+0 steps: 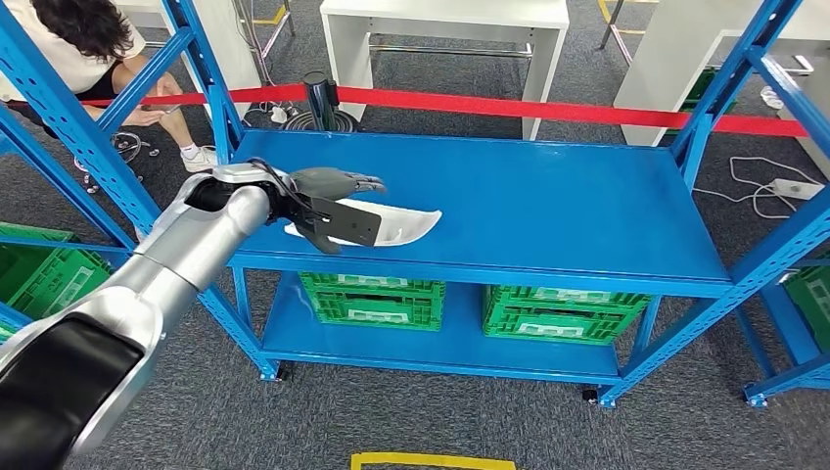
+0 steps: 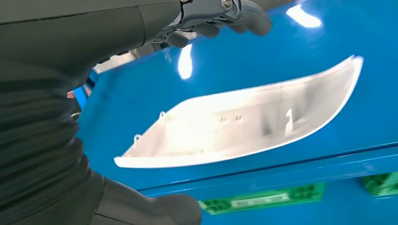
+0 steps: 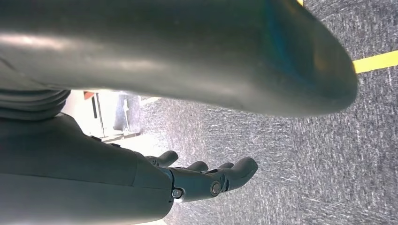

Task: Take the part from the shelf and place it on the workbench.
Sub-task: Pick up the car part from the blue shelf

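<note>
Left hand (image 1: 338,201) above white part (image 1: 406,225)

A white curved part (image 1: 396,224) lies on the blue shelf (image 1: 548,206), just under the left hand (image 1: 328,196). Green crates (image 1: 372,299) sit on the tier below it.

The head view looked down from high onto the blue shelf (image 1: 548,201) — the left wrist view sat close above that same surface; the right wrist view faced carpet (image 3: 328,154).

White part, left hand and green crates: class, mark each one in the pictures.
white part (image 2: 244,124), left wrist view, ribbed inner face
left hand (image 1: 338,183), head view, back of the hand
green crates (image 1: 372,299), head view, left crate's front wall
</note>
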